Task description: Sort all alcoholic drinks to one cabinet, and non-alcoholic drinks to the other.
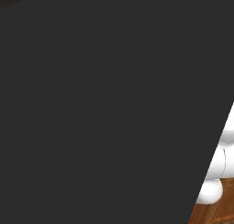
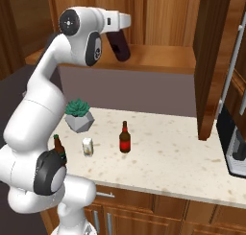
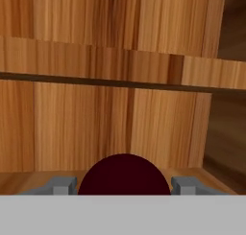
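End effector [image 3: 124,186] grips the wide dark purple bottle [image 2: 120,46] (tilted, held high inside the open wooden cabinet [image 2: 158,18]); a brown beer bottle [image 2: 125,138] and small white carton [image 2: 87,146] stand on the tabletop [image 2: 168,157].

The speckled countertop [image 2: 168,152] bears a potted plant [image 2: 79,115], white carton [image 2: 87,146] and two beer bottles [image 2: 125,138].

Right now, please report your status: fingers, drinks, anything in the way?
Fingers around purple bottle, inside upper cabinet. Two beer bottles and carton wait on counter. Nothing blocking.
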Available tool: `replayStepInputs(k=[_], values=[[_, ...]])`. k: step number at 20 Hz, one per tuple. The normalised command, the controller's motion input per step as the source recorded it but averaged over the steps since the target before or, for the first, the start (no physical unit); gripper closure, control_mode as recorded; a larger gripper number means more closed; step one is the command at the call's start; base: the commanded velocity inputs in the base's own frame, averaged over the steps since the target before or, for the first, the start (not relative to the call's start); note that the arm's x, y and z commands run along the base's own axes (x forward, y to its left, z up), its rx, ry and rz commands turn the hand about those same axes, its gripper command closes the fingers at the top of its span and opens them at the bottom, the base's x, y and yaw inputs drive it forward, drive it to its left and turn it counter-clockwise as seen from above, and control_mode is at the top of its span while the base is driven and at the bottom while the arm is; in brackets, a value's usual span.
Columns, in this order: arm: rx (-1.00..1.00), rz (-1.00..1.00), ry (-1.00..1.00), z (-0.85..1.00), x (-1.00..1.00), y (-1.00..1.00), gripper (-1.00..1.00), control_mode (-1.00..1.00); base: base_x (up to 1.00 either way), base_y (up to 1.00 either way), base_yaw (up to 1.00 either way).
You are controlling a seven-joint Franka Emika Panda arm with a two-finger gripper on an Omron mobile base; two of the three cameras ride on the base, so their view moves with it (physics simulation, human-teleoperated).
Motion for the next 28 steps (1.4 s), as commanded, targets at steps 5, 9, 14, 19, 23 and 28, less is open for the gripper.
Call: replayStepInputs(k=[5, 9, 14, 19, 23, 28], values=[[0.00, 0.00, -0.01, -0.04, 0.24, -0.03, 1.00, -1.00, 0.00, 0.00, 0.00], [0.00, 0.00, -0.01, -0.09, 0.24, -0.02, 1.00, -1.00, 0.00, 0.00, 0.00], [0.00, 0.00, -0.02, -0.17, 0.17, -0.02, 1.00, -1.00, 0.00, 0.00, 0.00], [0.00, 0.00, -0.04, -0.29, 0.07, -0.05, 1.00, -1.00, 0.00, 0.00, 0.00], [0.00, 0.00, -0.04, -0.34, 0.05, -0.06, 1.00, -1.00, 0.00, 0.00, 0.00], [0.00, 0.00, -0.02, -0.28, 0.10, -0.06, 1.00, -1.00, 0.00, 0.00, 0.00]])
